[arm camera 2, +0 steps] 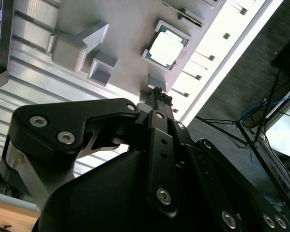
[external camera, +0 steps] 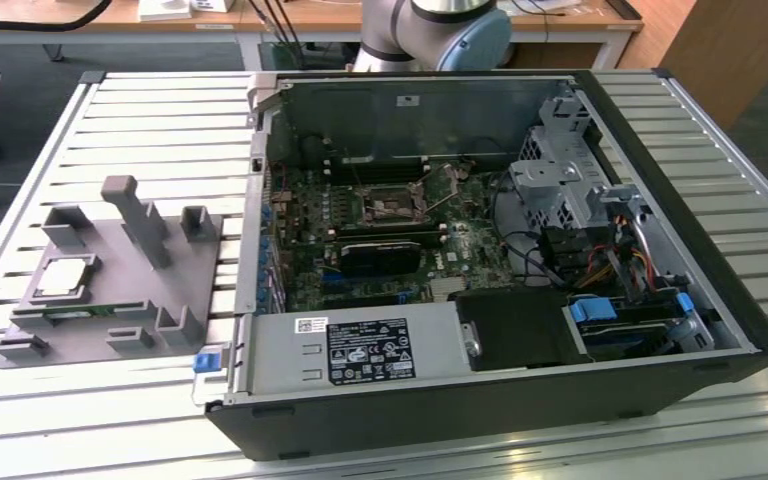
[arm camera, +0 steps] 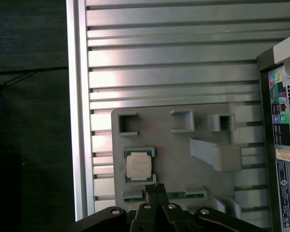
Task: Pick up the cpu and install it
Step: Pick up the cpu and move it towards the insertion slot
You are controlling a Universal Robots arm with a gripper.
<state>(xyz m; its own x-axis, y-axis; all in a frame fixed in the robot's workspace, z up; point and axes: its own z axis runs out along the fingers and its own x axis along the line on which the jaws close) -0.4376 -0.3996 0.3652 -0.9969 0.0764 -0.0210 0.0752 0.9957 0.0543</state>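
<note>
In the exterior view, you have the grey holder tray [external camera: 117, 300] lying on the slatted metal table [external camera: 157, 110]. It is just beside the open computer case [external camera: 518, 410], on the exterior view's left of it. The cpu [external camera: 64, 275] sits flat in a square pocket of the tray, shiny face up, on the side of the tray away from the case. A green memory stick [external camera: 84, 315] lies in a slot of the tray right next to the cpu. The motherboard socket [external camera: 391, 207] is inside the case, well apart from the tray. The arm's base [external camera: 431, 30] stands beyond the case, far from the tray.

In the second wrist view, your gripper [arm camera 2: 159, 93] hangs above the tray [arm camera 2: 125, 29] without touching it. Its two fingers are drawn together tip to tip and carry nothing. The tips line up over the tray's edge close to the cpu [arm camera 2: 166, 48], which lies untouched in its pocket.

In the first wrist view, you see the same narrow, empty pincer [arm camera: 154, 187] over the tray [arm camera: 174, 145]. Its tips are above the strip where the memory stick [arm camera: 176, 195] lies, just beside the cpu [arm camera: 138, 165]. The cpu rests square in its pocket on the tray's side away from the case [arm camera: 280, 145], with the table [arm camera: 159, 72] slats running past the tray.
</note>
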